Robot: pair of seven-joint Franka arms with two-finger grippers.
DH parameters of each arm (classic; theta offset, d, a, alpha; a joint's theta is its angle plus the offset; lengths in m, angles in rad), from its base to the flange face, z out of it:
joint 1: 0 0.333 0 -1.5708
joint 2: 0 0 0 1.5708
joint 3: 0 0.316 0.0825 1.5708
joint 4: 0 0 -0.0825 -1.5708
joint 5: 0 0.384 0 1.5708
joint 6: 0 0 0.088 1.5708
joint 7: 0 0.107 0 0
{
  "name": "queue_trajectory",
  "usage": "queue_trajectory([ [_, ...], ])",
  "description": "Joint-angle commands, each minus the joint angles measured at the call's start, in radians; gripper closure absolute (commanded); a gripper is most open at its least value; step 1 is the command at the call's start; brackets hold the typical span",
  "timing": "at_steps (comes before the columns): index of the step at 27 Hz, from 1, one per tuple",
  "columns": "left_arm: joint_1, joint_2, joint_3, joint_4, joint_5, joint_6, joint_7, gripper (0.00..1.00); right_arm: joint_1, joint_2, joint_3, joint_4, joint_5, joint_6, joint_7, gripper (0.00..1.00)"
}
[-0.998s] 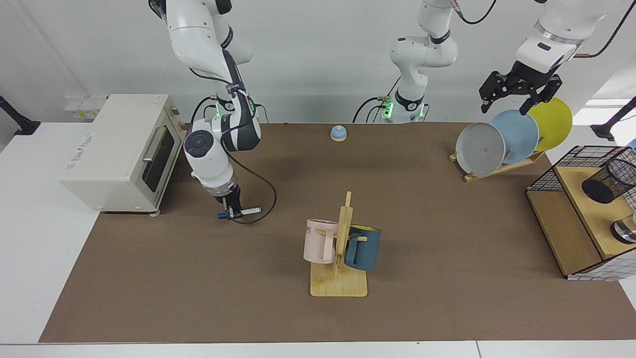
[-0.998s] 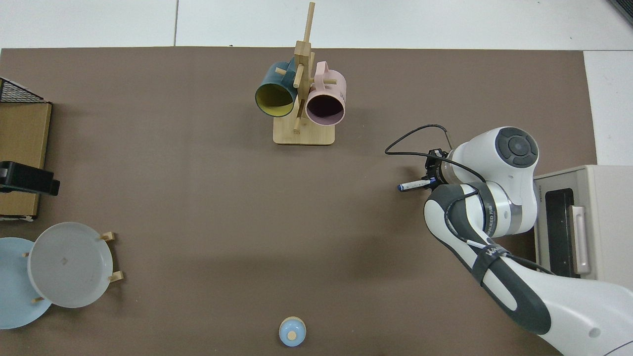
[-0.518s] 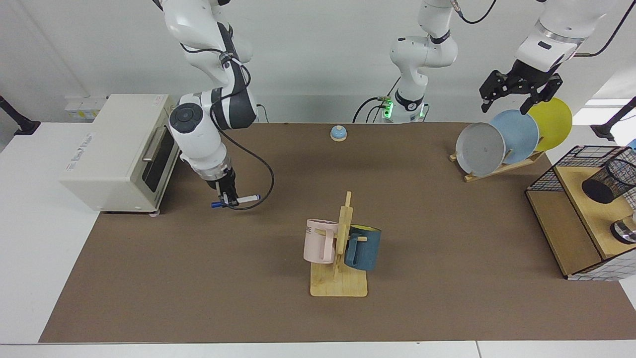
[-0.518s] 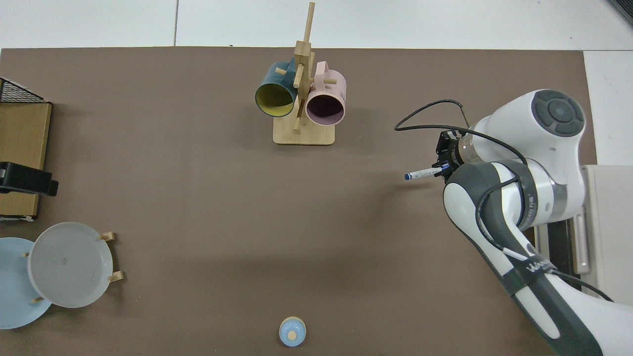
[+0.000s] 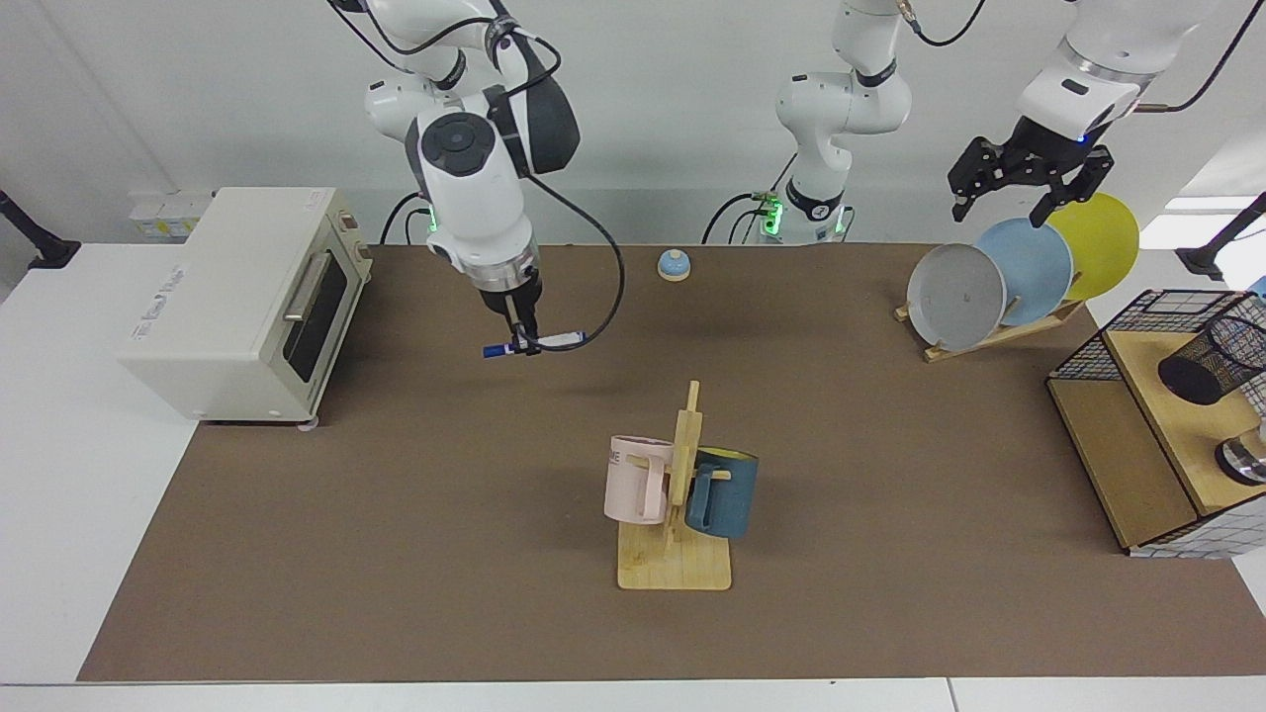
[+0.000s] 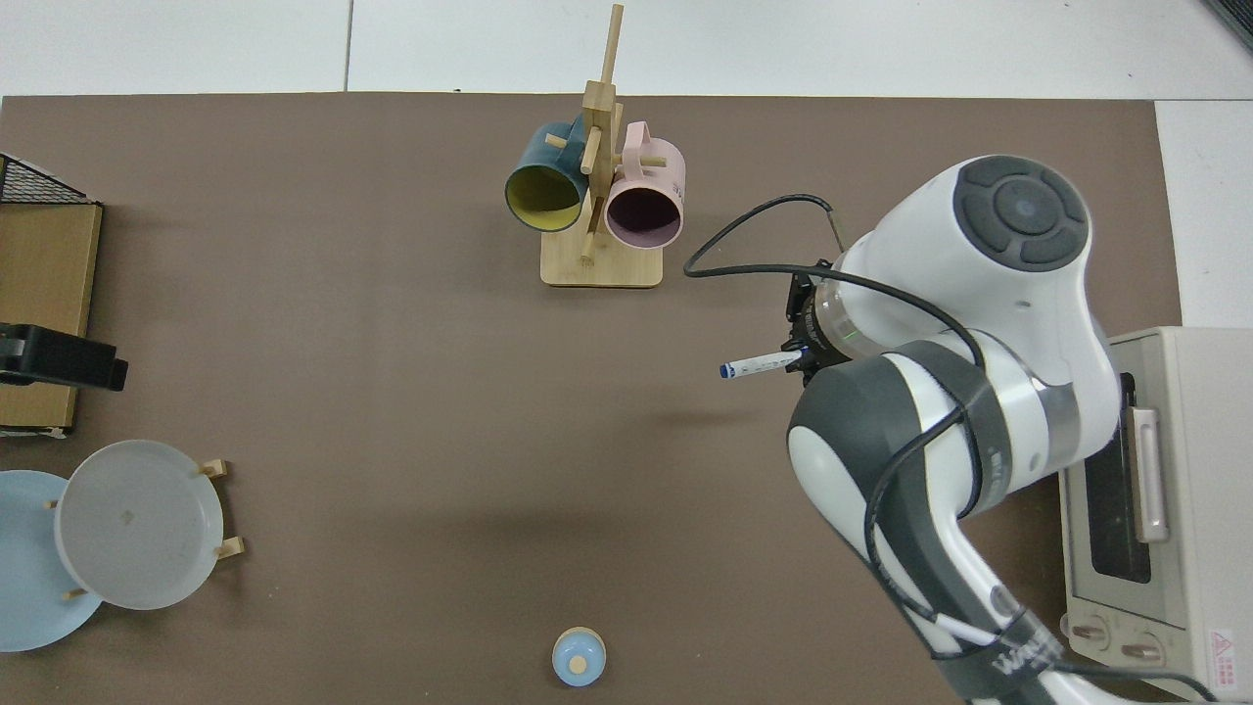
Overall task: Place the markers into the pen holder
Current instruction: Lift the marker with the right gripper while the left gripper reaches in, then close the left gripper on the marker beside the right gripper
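Marker (image 5: 532,343) is off the table, held roughly level in the right gripper (image 5: 521,336), fingers clamped on the barrel near mid-length. From the mug rack (image 5: 676,487) in the facing view it sits at about 10 o'clock, well apart and clear of the brown mat (image 5: 396,554). Top view shows the same: marker (image 6: 759,365) sticking out of the right gripper (image 6: 801,358), shadow on the mat below it.

Pen holder (image 5: 1212,362) is on the wooden shelf (image 5: 1167,396) at the far 3 o'clock edge, tipped over with its mouth facing up and outward.

Left gripper (image 5: 1019,183) hangs over the plate rack (image 5: 999,282) at 2 o'clock, fingers spread, holding nothing; arm is starting to move.

Step, as I read it: transport, grasp done, carry in progress. Next move needs a long traverse across the table past the mug rack, then reorienting the marker to line up with the tilted holder mouth. Reach may be marginal for the right arm; a handover could be needed.
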Motion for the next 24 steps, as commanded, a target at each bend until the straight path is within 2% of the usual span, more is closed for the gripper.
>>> queue_trajectory([
  [1, -0.02, -0.023, -0.056, -0.029, 0.005, 0.013, 0.056, 0.0, 0.079, 0.014, -0.003, 0.12, 0.009, -0.089, 0.131, 1.0],
  [10, -0.022, -0.024, -0.082, -0.045, -0.066, 0.068, 0.355, 0.01, 0.187, 0.02, -0.002, 0.18, 0.098, -0.067, 0.232, 1.0],
  [13, -0.032, -0.058, -0.104, -0.102, -0.092, 0.091, 0.489, 0.03, 0.226, 0.02, -0.002, 0.18, 0.133, 0.001, 0.246, 1.0],
  [18, -0.042, -0.124, -0.114, -0.22, -0.148, 0.227, 0.572, 0.03, 0.246, 0.02, 0.001, 0.178, 0.168, 0.08, 0.25, 1.0],
  [24, -0.083, -0.129, -0.117, -0.252, -0.17, 0.277, 0.704, 0.03, 0.3, 0.029, 0.0, 0.165, 0.178, 0.19, 0.287, 1.0],
])
